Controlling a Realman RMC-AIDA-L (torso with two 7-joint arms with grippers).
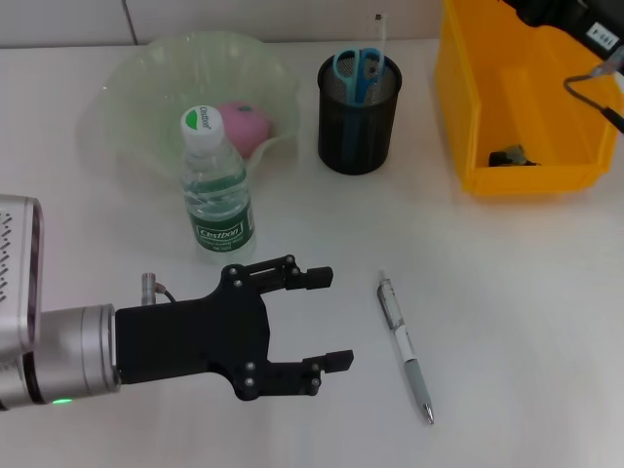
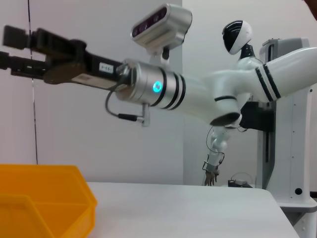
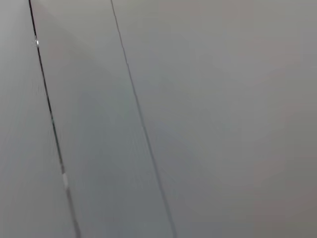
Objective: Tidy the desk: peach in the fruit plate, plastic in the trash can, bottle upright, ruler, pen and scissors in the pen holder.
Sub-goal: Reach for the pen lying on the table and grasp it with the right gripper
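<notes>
My left gripper (image 1: 331,319) hovers open and empty over the desk (image 1: 526,322), just in front of the upright bottle (image 1: 216,190). To its right the pen (image 1: 406,347) lies flat on the desk. The peach (image 1: 245,127) sits in the fruit plate (image 1: 136,73). Scissors (image 1: 358,66) and ruler (image 1: 380,34) stand in the pen holder (image 1: 359,122). A small crumpled plastic scrap (image 1: 509,155) lies in the trash can (image 1: 487,107). In the left wrist view my right gripper (image 2: 7,48) hangs high above the trash can (image 2: 44,198), fingers apart and empty.
The right arm (image 1: 561,15) reaches in at the far right corner above the bin. The bottle stands close against the fruit plate's front rim. Bare tabletop stretches around the pen and toward the front right.
</notes>
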